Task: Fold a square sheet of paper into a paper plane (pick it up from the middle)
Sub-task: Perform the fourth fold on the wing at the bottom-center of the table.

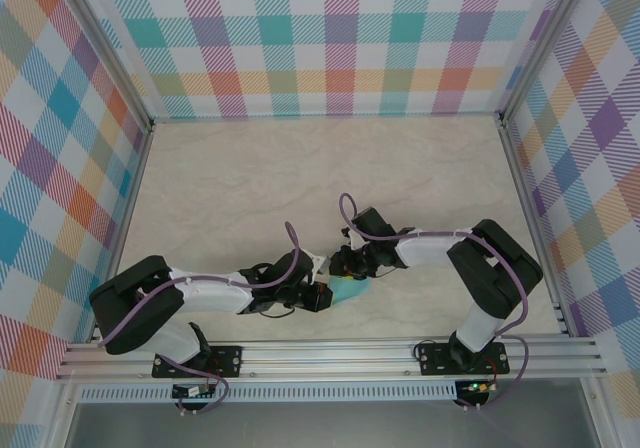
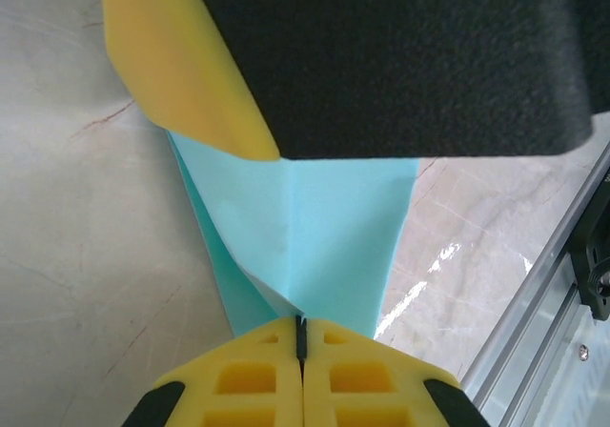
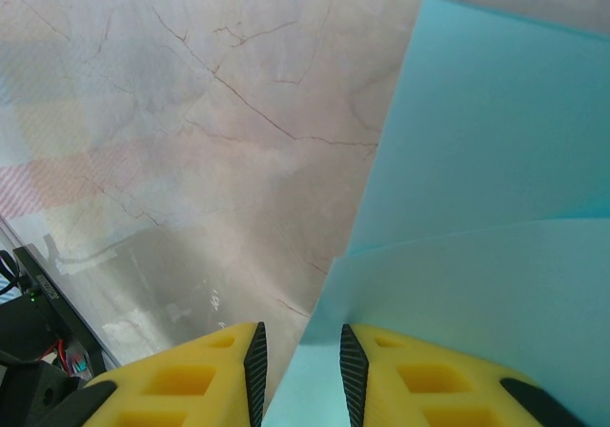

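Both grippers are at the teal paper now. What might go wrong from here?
The left gripper is shut on a narrow tip of the folded paper; a pull may tear it or slip off. The right gripper stands open around a loose edge; closing there could set a stray crease.

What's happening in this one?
A turquoise sheet of paper is being folded low over the table, near its front edge. The left gripper is pinched shut on one edge of the paper, which shows a centre crease. The right gripper straddles another part, jaws apart with the paper between them.
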